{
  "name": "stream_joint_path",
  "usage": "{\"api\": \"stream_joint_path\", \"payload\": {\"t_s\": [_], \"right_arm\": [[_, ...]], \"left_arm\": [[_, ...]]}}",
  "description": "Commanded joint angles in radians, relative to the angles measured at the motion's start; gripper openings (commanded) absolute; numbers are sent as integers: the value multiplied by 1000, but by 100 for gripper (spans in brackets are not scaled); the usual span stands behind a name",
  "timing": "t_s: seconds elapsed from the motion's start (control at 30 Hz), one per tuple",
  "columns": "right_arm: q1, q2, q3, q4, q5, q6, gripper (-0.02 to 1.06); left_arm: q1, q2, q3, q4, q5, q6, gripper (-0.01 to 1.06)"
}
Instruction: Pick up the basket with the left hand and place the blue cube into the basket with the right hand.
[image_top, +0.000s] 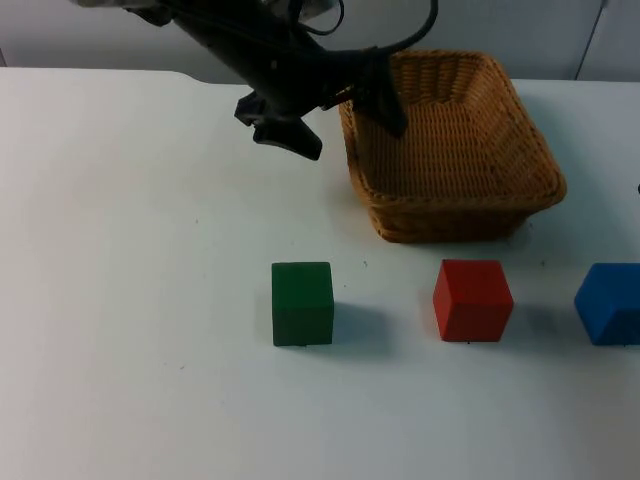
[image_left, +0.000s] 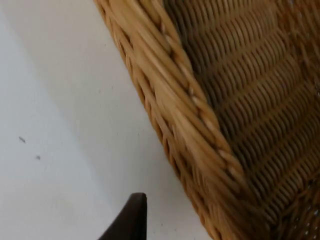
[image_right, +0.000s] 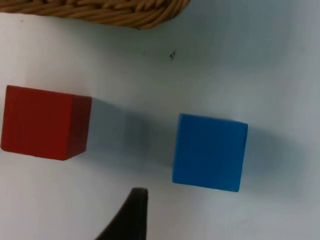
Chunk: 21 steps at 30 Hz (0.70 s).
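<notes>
Left gripper (image_top: 345, 115) sits at the basket's (image_top: 450, 145) left rim, its jaws spread wide with one finger (image_top: 385, 100) inside the rim and the other outside over the table (image_top: 120, 250); it grips nothing, and the basket rests on the table. From the left wrist, the woven rim (image_left: 195, 120) runs right beside a dark fingertip (image_left: 131, 220). The right gripper hangs above the blue cube (image_right: 210, 151), with one dark fingertip (image_right: 131, 215) visible just beside the cube; I cannot tell how far its jaws are open, and it has hold of nothing visible.

Going by size: the table, then the basket near the far edge. Three cubes stand in a row in front of it, well apart: green cube (image_top: 302, 303) to the left, red cube (image_top: 472, 299) in the middle, and the blue cube (image_top: 610, 302) at the right edge, standing free on the table.
</notes>
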Motion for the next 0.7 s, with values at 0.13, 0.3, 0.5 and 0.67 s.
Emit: {"api": "stream_joint_path", "payload": {"t_s": [0.13, 0.3, 0.5, 0.67], "right_arm": [[5, -3, -7, 5, -14, 0, 101], [5, -3, -7, 5, -14, 0, 101], [5, -3, -7, 4, -23, 0, 101], [5, -3, -7, 4, -32, 0, 101]], "left_arm": [[-20, 2, -9, -12, -66, -32, 102], [-21, 23, -9, -15, -72, -62, 101], [-21, 69, -9, -41, -82, -81, 101], [-27, 86, -9, -74, -98, -81, 101]]}}
